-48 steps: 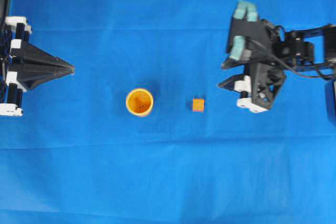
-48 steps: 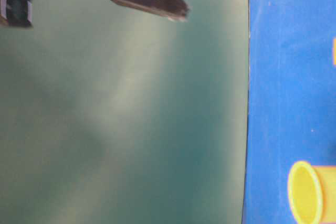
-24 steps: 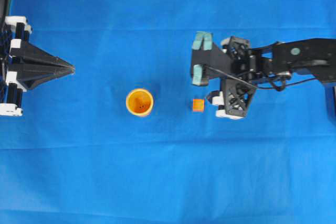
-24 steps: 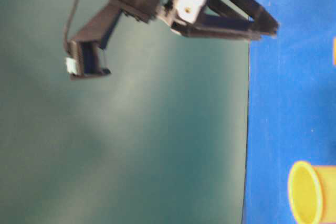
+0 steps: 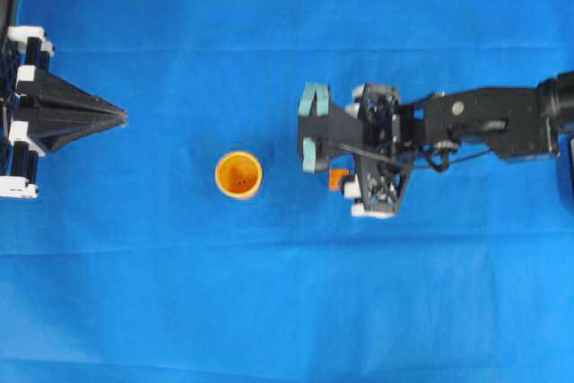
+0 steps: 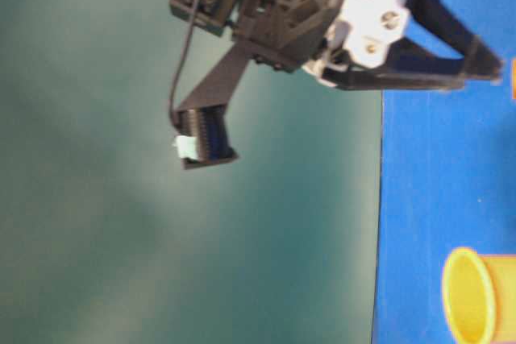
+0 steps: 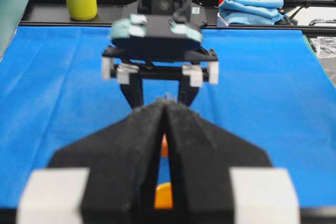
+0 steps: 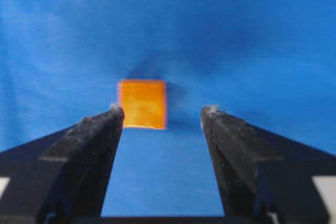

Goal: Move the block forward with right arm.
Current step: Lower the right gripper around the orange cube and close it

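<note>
Block (image 8: 142, 104), small and orange, lies on the blue cloth (image 5: 269, 293) between the spread fingers of the right gripper (image 8: 161, 115), close by one fingertip, not gripped. The orange-yellow cup (image 5: 239, 174) stands on the cloth near the block, on the side away from the right arm (image 5: 484, 123). Beyond the cup, well apart, the left gripper (image 5: 118, 117) rests with its jaws together. Elsewhere around the block the cloth lies flat and bare to its edges.
</note>
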{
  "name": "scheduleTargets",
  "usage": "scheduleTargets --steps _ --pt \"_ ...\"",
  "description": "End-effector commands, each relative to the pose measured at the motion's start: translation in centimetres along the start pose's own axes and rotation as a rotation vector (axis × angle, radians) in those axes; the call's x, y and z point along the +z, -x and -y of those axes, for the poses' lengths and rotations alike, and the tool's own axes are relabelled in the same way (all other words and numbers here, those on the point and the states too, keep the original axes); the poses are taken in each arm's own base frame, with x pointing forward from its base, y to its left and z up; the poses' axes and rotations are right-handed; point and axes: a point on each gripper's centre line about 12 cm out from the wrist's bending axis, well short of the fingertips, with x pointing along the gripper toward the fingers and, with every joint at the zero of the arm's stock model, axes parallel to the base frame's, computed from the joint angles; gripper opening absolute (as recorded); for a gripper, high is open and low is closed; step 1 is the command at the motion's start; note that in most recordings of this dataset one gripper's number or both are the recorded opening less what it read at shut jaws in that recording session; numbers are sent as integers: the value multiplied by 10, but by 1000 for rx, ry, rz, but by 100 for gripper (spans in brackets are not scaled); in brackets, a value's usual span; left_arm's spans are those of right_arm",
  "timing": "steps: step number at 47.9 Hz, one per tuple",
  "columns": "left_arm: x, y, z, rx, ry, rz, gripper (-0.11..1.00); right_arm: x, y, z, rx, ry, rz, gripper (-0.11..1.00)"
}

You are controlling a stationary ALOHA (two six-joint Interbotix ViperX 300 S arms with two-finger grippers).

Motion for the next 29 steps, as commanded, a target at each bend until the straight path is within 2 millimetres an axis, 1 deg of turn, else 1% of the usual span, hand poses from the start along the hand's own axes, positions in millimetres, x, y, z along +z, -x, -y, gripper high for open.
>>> scheduleTargets --steps 1,13,29 --pt "12 -2 0 1 -3 31 0 9 3 -7 14 4 36 65" --pt "12 -2 0 1 -3 31 0 11 -2 -11 26 -5 61 65" --pt "13 -1 0 1 -3 34 0 6 -14 -11 24 -1 52 65"
